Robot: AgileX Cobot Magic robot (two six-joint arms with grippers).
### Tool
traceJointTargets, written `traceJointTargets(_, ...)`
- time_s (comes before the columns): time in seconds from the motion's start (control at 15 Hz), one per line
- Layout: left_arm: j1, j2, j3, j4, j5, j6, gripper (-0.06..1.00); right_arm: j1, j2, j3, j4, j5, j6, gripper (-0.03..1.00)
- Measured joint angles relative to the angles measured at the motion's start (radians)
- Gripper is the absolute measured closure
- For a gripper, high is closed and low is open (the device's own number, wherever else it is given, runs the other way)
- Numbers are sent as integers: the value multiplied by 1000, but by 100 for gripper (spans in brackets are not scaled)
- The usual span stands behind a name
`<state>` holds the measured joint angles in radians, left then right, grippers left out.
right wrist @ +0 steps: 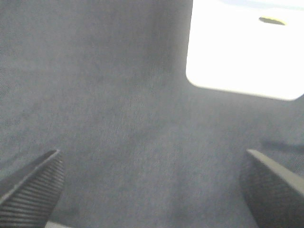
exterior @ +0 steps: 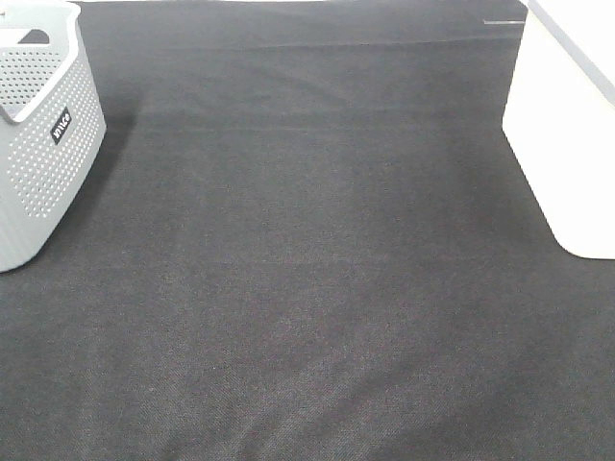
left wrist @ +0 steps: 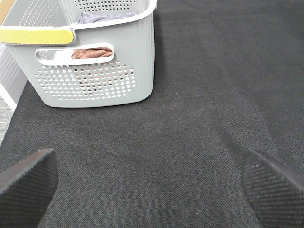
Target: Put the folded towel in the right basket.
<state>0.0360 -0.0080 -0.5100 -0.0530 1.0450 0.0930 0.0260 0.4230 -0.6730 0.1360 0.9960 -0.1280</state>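
No folded towel lies on the black tabletop. In the left wrist view, a brown towel (left wrist: 92,52) shows through the handle hole of the grey perforated left basket (left wrist: 95,80), with a grey-blue cloth (left wrist: 102,18) above it inside. The same basket stands at the far left in the high view (exterior: 48,144). The white right basket (exterior: 567,144) stands at the right edge and looks washed out in the right wrist view (right wrist: 242,52). My left gripper (left wrist: 149,185) is open and empty above the cloth, short of the grey basket. My right gripper (right wrist: 152,187) is open and empty, short of the white basket. Neither gripper shows in the high view.
A black cloth (exterior: 307,288) covers the table between the two baskets. The grey basket has a yellow handle strip (left wrist: 35,35). A small yellow mark (right wrist: 272,20) shows at the white basket. The table's left edge runs beside the grey basket (left wrist: 7,99).
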Motion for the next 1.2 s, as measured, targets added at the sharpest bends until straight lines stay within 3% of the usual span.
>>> traceJointTargets(0.2,0,0,0,-3,0,0,-4,0,-218,59,0,19,-2,1)
traceJointTargets(0.4,0,0,0,-3,0,0,-4,0,-394,77,-8,98,-2,1)
traceJointTargets(0.67,0,0,0,-3,0,0,-4,0,-427,140,-61,197,51,1)
traceJointTargets(0.87,0,0,0,1,0,-13,-4,0,-427,203,-64,129,75,1)
traceJointTargets(1.2,0,0,0,6,0,-27,-4,0,-427,219,-64,113,75,1)
